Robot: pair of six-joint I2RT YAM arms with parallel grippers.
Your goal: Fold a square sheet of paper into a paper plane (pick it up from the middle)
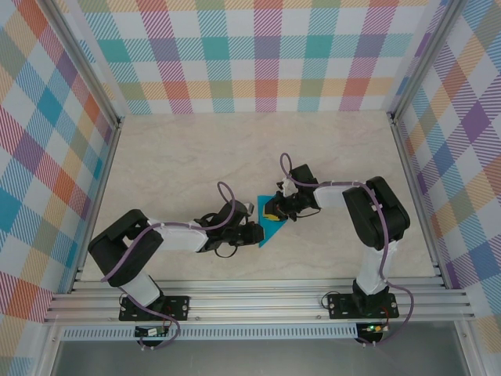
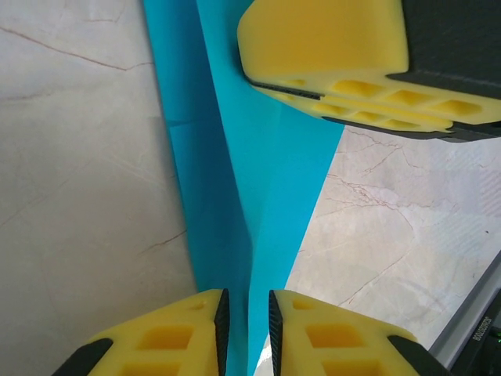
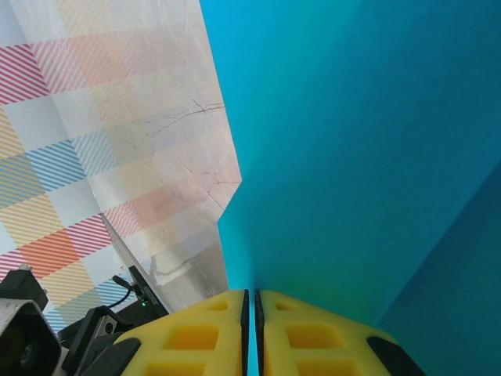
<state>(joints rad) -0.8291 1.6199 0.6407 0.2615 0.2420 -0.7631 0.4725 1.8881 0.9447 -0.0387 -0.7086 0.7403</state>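
Paper (image 1: pixel 264 232) lay partly folded between grippers. I saw right gripper (image 3: pixel 252 307) nearly closed over it; left gripper (image 2: pixel 249 304) stood slightly parted, crease between fingers.

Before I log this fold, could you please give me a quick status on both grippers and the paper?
Left gripper slightly open over thin teal-blue folded paper sheet. Right gripper nearly shut over it. Nothing in the way.

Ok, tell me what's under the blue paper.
The marble table shows on both sides of the paper; the stretch directly beneath the paper is covered.
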